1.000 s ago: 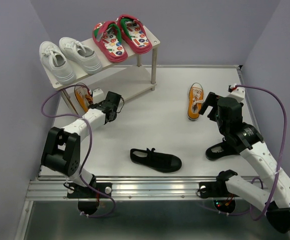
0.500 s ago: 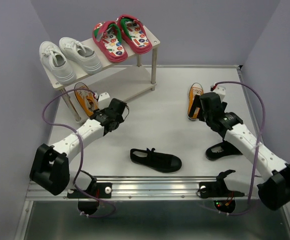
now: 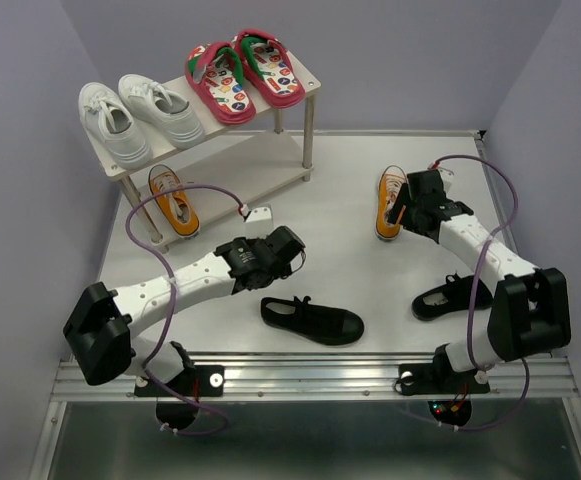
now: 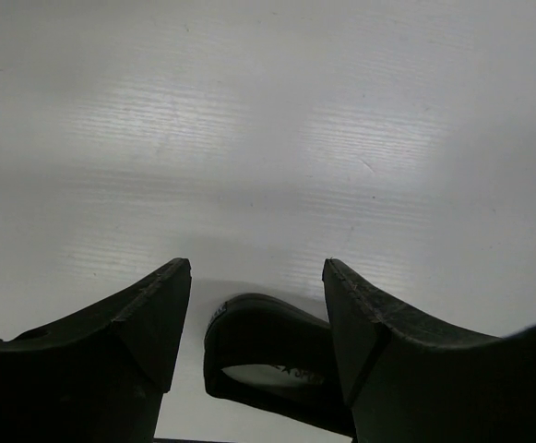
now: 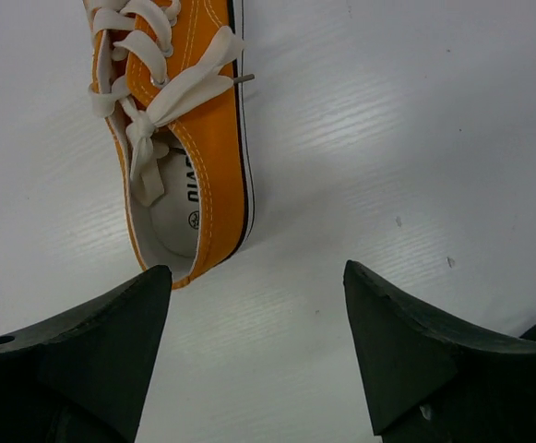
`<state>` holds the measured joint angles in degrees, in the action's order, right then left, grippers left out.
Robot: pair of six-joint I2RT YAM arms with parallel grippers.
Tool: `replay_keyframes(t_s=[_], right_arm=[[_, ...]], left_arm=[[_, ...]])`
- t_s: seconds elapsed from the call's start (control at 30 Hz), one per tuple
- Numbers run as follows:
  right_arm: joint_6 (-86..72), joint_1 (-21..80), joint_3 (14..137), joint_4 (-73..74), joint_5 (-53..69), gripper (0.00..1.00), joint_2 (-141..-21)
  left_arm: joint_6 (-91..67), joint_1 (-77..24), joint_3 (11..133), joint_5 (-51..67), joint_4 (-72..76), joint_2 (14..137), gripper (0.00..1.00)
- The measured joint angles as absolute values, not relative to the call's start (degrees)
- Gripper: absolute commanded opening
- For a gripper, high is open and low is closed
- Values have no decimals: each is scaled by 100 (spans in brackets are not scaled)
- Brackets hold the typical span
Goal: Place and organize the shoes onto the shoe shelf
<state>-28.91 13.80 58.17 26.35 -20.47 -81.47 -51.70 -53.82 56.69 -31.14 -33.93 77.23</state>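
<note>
The shoe shelf (image 3: 258, 172) stands at the back left. On its top board are white sneakers (image 3: 130, 115) and red flip-flops (image 3: 242, 72). One orange sneaker (image 3: 173, 201) lies on the lower tier. The other orange sneaker (image 3: 391, 202) (image 5: 180, 129) lies on the table, and my right gripper (image 3: 403, 212) (image 5: 256, 277) stands open just behind its heel. My left gripper (image 3: 294, 256) (image 4: 256, 272) is open above the heel of a black strap shoe (image 3: 312, 320) (image 4: 268, 346), which shows between the fingers. A second black shoe (image 3: 452, 297) lies near the right arm.
Purple cables loop off both arms over the table. The grey walls close in on the left, back and right. A metal rail (image 3: 300, 375) runs along the near table edge.
The left arm left the orange sneaker on the lower tier and swung right, over the black shoe's heel. The right arm reached forward to the other orange sneaker, its jaws a little narrower.
</note>
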Motion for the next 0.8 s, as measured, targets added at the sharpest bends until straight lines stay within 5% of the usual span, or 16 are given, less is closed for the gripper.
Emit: replay_keyframes(t_s=[0.2, 0.3, 0.4, 0.43, 0.8], right_arm=[[-2842, 1243, 6025, 2349, -1907, 79, -8917], [-2845, 1227, 6195, 2206, -1865, 64, -9373], [-2849, 1203, 6364, 2086, -1820, 22, -9806], [-2882, 1201, 6401, 2021, -1787, 1, -9963], [-2633, 2655, 6283, 2043, -1986, 1, -9548]], left_arm=[[-5155, -5470, 6073, -3175, -3492, 7741, 70], [-5137, -5468, 6243, -3247, -3542, 7717, 71], [-5122, -5470, 6381, -3369, -3647, 7638, 71], [-5120, -5470, 6414, -3398, -3686, 7603, 71], [-5133, -5463, 6624, -3824, -3999, 7070, 71]])
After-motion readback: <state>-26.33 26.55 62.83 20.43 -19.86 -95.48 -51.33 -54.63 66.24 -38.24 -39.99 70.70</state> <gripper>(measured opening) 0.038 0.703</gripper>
